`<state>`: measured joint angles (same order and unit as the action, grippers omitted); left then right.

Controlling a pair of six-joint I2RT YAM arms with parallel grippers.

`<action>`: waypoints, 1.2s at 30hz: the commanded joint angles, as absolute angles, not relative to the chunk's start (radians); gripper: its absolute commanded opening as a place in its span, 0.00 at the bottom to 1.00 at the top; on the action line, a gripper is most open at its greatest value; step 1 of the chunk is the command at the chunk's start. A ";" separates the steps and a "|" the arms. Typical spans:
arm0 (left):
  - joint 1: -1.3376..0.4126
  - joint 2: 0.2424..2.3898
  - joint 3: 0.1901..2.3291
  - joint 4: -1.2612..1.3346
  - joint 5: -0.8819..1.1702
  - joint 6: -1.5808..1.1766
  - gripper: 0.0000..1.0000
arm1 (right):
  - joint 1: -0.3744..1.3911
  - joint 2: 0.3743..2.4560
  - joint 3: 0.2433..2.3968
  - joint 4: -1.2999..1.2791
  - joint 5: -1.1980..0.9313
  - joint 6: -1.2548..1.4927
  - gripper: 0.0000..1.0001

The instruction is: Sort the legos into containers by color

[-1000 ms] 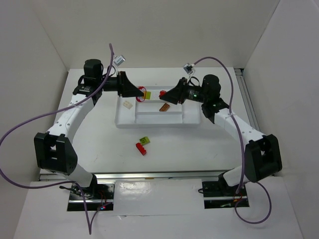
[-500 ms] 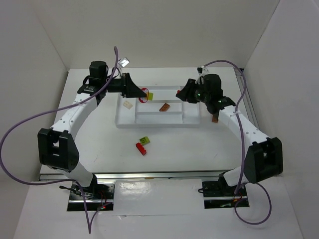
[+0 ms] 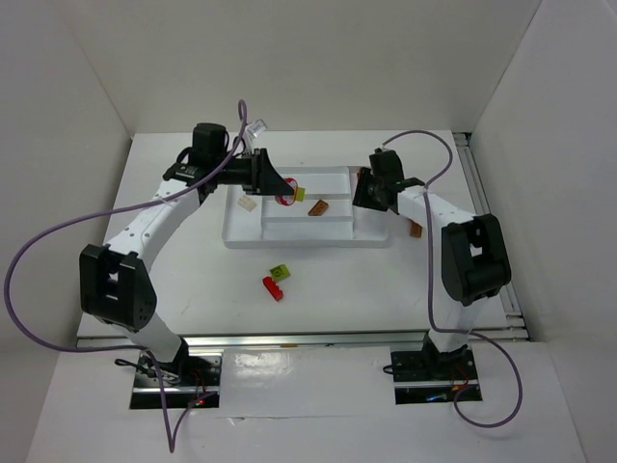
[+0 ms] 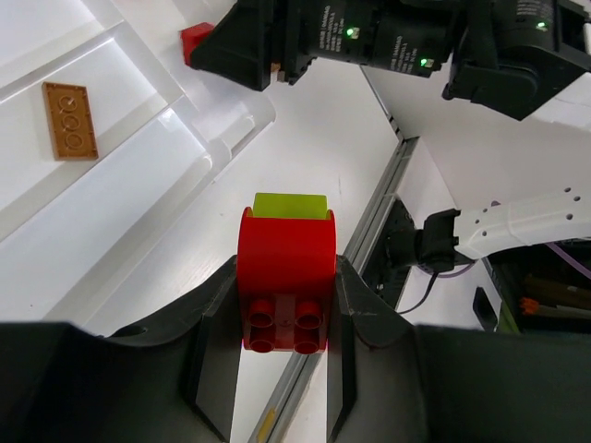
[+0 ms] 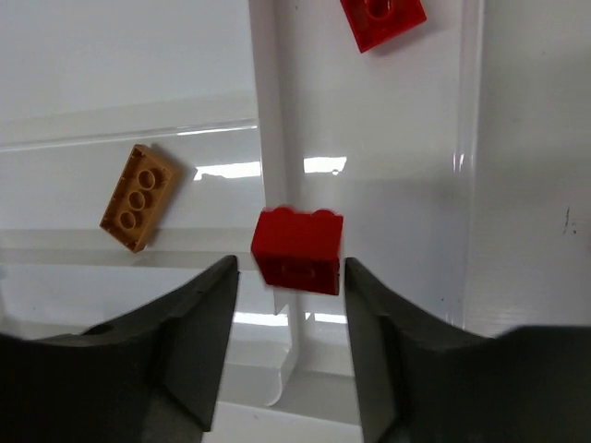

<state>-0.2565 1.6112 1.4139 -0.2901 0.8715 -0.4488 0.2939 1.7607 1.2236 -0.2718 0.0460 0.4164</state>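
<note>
My left gripper is clamped on a red arch brick with a lime brick at its far end, held over the white tray. My right gripper has its jaws apart. A small red brick (blurred) sits between them, over the tray's divider, and an orange-brown brick lies in the neighbouring compartment.

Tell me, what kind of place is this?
Probably a robot lab booth: white walls around a table, left arm and right arm bolted to its edge, a tray holding toy bricks.
</note>
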 commanded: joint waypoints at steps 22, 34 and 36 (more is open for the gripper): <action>-0.267 1.617 1.493 -0.259 1.101 -0.380 0.00 | 0.281 1.356 1.088 0.188 -0.868 0.428 0.96; -0.267 1.608 1.474 -0.219 1.141 -0.399 0.00 | 0.347 1.483 1.131 0.339 -1.114 0.480 0.92; -0.267 1.608 1.474 -0.219 1.150 -0.399 0.00 | 0.370 1.497 1.146 0.356 -1.124 0.480 0.92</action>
